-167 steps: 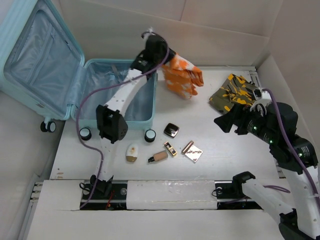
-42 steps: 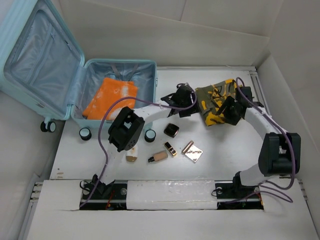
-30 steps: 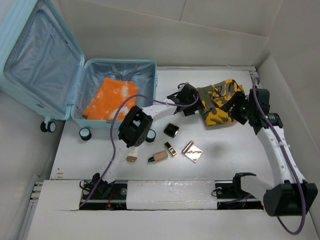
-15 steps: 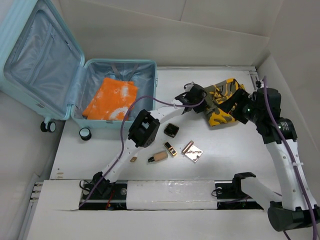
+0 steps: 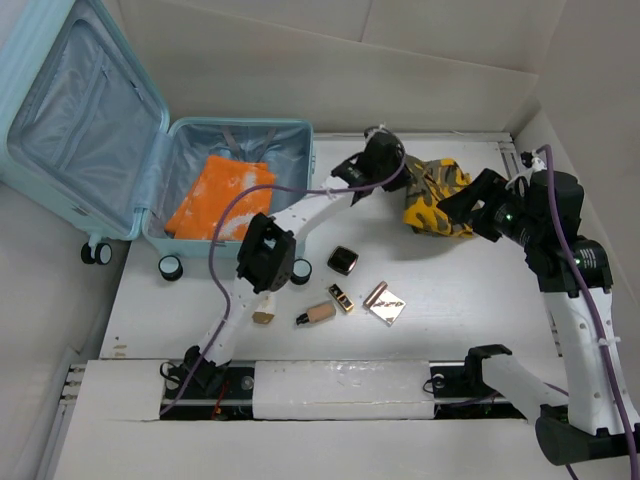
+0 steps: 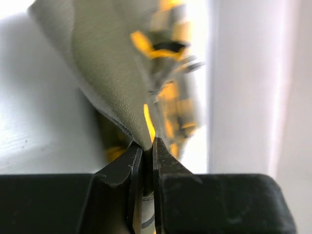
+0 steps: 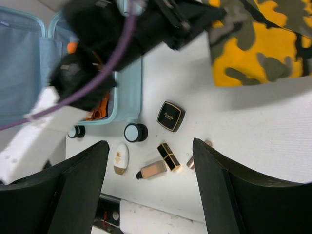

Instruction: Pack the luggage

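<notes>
Fingers (image 6: 122,170) of left gripper (image 5: 398,172) pinched tight on edge of camouflage cloth (image 5: 440,195); right gripper (image 5: 468,205) spread wide, empty, just beside cloth. Luggage (image 5: 80,120) open at table's far left, orange garment (image 5: 222,195) inside.

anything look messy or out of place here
Nothing spilled or broken. The olive-and-yellow camouflage cloth is bunched up, pinched in the left gripper, and small cosmetics lie scattered at odd angles beside the pale aqua suitcase.
</notes>
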Available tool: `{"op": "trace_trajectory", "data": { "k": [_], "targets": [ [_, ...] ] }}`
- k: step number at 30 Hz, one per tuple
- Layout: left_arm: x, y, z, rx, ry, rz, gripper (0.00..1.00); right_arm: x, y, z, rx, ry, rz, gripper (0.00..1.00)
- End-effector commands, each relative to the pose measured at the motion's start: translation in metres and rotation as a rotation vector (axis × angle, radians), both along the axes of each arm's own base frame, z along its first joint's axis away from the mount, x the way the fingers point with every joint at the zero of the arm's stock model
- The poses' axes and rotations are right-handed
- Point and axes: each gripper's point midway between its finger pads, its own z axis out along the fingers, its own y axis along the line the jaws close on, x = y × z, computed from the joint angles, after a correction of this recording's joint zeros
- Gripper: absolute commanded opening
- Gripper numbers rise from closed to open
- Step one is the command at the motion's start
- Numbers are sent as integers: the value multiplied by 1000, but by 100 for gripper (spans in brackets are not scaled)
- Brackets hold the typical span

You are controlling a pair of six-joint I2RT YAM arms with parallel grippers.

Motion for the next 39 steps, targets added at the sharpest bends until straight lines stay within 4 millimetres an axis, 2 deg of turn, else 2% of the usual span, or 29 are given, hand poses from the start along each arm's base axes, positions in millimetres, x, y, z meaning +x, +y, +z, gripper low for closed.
{"op": "trace_trajectory", "data": {
  "k": [1,3,4,5,7,8,9,12,13,15,16,17,18,19,20,21,23,24,25,26,27,28,29,30,31,33,34,35,39],
  "targets": [
    [18,52,215,-213,-370,24,0,2,8,9,8,-44,46,76],
    [37,91,264,-273,-443,47,0,3,11,3,6,-27,66,76],
    [45,106,277,-288,-465,53,0,7,11,2,6,-25,67,76],
    [63,138,289,-304,-483,72,0,6,12,2,10,-25,75,76],
    [73,177,320,-337,-533,96,0,8,13,4,10,-26,75,76],
    [79,196,326,-345,-536,114,0,11,13,8,11,-35,75,76],
    [89,236,338,-343,-567,144,0,11,14,8,7,-39,87,76],
    [98,286,351,-375,-582,183,0,16,15,14,8,-53,87,76],
    [106,317,356,-362,-601,234,0,17,17,16,12,-52,97,76],
    [107,357,373,-359,-645,290,0,21,19,24,19,-70,109,76],
    [107,367,372,-353,-641,298,0,24,22,23,24,-65,120,76],
    [113,377,352,-336,-595,321,0,24,22,27,25,-76,121,76],
    [113,384,345,-330,-585,336,0,27,22,27,25,-79,121,76],
    [100,397,355,-316,-619,350,0,26,25,27,26,-79,131,76],
    [100,406,346,-310,-616,366,0,26,27,29,30,-87,141,76],
    [106,414,311,-298,-574,379,0,26,27,29,31,-88,141,76],
    [97,434,300,-301,-558,403,0,26,33,27,31,-77,161,76],
    [97,440,267,-276,-509,408,0,25,34,27,34,-76,169,76],
    [92,443,257,-262,-500,405,0,24,37,27,35,-76,180,76],
    [79,446,260,-248,-519,399,0,25,37,29,35,-85,180,76],
    [72,455,251,-225,-510,413,0,24,40,24,35,-74,192,76],
    [64,460,214,-202,-457,426,0,24,40,24,35,-74,192,76],
    [56,464,202,-198,-441,438,0,24,41,20,34,-64,192,76],
    [42,477,204,-193,-458,466,0,23,43,20,35,-63,201,76],
    [30,481,163,-195,-375,485,0,23,43,16,34,-53,201,76],
    [13,491,136,-205,-306,529,0,22,47,13,38,-50,220,77],
    [3,503,136,-194,-314,574,0,21,49,8,40,-36,228,77],
    [-12,503,100,-178,-208,607,2,19,52,2,39,-22,239,78],
    [-45,524,61,-89,-109,714,43,16,58,-19,14,21,257,80]
  ]
}}
